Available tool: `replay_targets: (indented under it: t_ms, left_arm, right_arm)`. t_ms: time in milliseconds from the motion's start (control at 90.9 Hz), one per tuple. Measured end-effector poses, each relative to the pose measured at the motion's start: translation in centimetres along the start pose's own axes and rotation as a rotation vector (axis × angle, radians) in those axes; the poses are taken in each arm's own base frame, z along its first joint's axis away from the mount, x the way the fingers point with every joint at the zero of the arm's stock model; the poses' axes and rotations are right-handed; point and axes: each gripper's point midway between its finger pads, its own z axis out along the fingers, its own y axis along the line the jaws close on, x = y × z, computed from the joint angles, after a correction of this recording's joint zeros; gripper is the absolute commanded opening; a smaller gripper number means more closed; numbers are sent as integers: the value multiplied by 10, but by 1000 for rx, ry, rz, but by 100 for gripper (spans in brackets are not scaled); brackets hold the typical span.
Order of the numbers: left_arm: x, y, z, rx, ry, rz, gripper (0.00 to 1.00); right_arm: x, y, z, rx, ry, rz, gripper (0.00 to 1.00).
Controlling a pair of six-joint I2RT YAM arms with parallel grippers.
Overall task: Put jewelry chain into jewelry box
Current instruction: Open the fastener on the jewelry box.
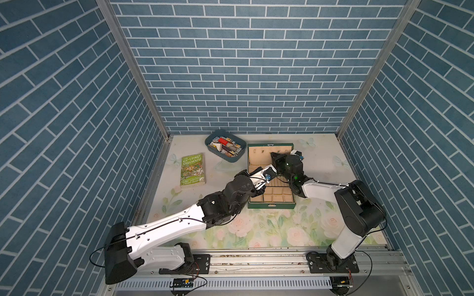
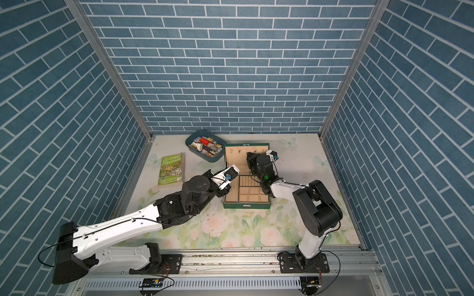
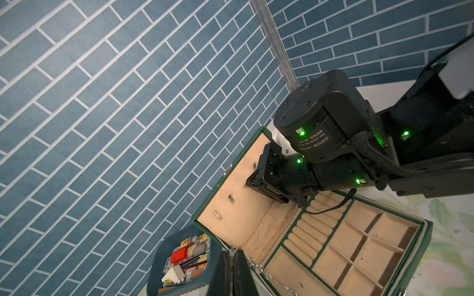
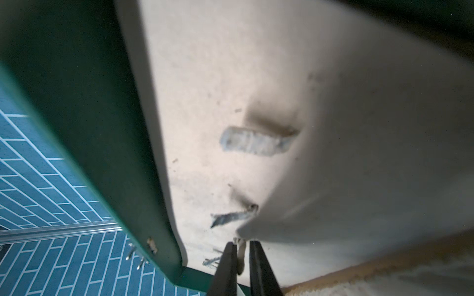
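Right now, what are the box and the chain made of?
The box looks like a stiff case with a dark green, matte, leather-like skin. Its lining is beige, soft and stitched, probably velvety fabric. The chain is probably metal: thin, pale links that glint.

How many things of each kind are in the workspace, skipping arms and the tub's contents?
jewelry box: 1
jewelry chain: 1
book: 1
blue-grey tub: 1
Total: 4
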Motion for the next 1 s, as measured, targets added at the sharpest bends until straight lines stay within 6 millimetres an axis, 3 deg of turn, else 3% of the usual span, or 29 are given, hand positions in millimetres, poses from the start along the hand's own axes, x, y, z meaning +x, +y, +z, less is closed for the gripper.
replay_targets:
  t_ms: [704, 847, 1001]
  left_arm:
    - [2, -1, 0, 1, 3, 1, 0]
    - [2, -1, 0, 2, 2, 1, 0]
    - [2, -1, 0, 2, 2, 1, 0]
  right_arm:
    - [1, -3, -2, -16, 0, 1, 15]
    - [1, -5, -2, -14, 0, 1, 19]
    - [1, -7, -2, -4, 2, 1, 29]
